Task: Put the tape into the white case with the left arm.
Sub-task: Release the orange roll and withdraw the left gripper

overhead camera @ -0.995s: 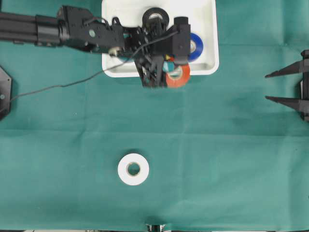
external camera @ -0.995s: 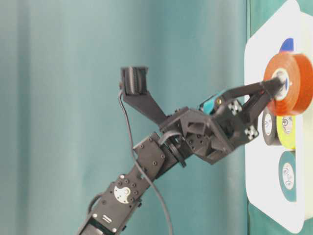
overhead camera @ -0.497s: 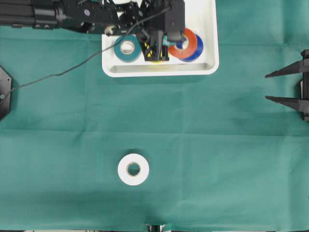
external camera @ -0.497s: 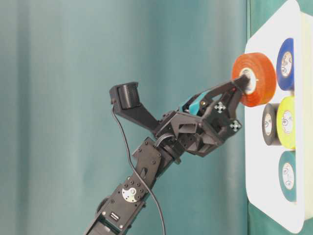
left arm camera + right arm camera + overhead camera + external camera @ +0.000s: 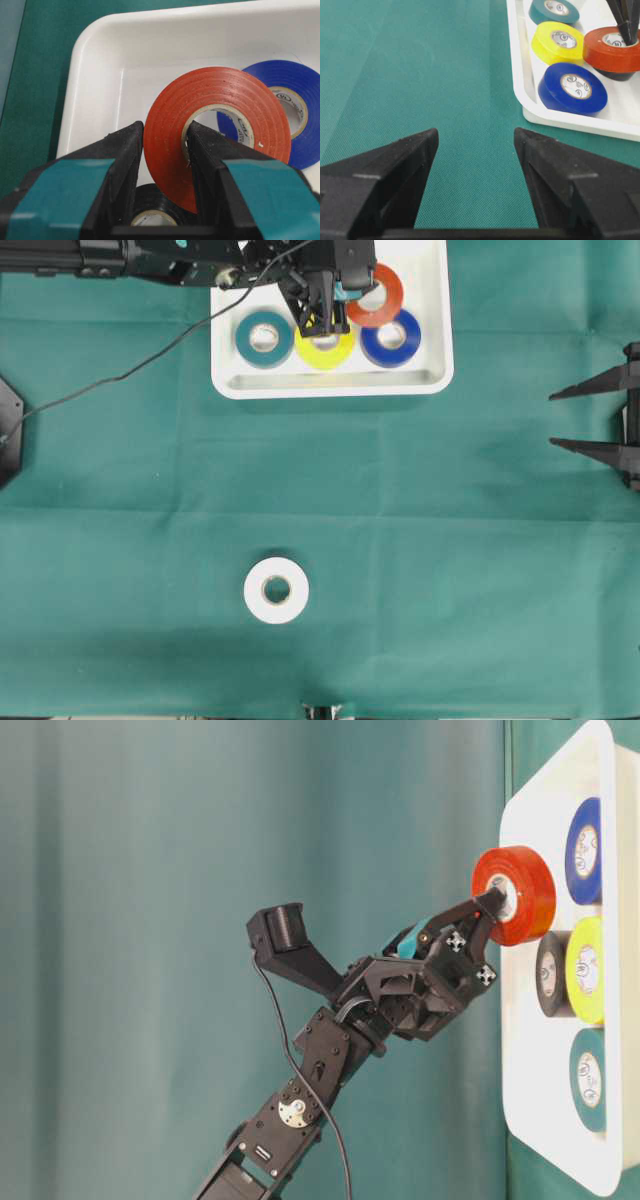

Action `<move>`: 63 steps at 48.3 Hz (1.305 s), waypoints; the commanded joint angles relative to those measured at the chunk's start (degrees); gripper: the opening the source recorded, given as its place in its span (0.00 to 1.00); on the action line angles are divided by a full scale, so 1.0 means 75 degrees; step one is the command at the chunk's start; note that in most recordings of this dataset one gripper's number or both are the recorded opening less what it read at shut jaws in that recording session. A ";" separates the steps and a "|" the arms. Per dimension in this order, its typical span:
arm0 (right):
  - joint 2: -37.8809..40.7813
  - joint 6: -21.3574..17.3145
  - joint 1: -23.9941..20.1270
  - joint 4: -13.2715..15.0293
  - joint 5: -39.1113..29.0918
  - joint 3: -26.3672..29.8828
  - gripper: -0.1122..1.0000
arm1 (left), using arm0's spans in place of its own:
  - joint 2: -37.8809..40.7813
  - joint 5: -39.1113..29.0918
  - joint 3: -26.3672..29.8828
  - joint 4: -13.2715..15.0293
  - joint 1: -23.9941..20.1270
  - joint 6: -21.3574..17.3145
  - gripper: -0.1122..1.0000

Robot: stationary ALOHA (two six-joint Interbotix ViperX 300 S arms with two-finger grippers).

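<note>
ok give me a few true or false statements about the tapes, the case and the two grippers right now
1. The left gripper is shut on the red tape. True.
2. The red tape hangs over the white case. True.
3. The white tape lies inside the case. False: it lies on the green cloth, well apart from the case.
4. The right gripper holds the blue tape. False: it is open and empty, over the cloth.
5. The yellow tape lies between the teal tape and the blue one. True.
</note>
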State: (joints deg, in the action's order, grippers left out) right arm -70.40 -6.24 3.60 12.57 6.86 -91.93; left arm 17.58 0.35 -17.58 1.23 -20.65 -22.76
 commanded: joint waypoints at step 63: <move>0.0035 -0.0012 0.0012 0.0000 0.0059 0.0082 0.99 | -0.1441 0.0059 -0.1184 0.0012 0.0152 0.0082 0.89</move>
State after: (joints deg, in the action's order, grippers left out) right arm -70.40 -6.24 3.60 12.57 6.77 -91.93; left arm 10.20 0.35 -26.02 1.23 -19.78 -22.24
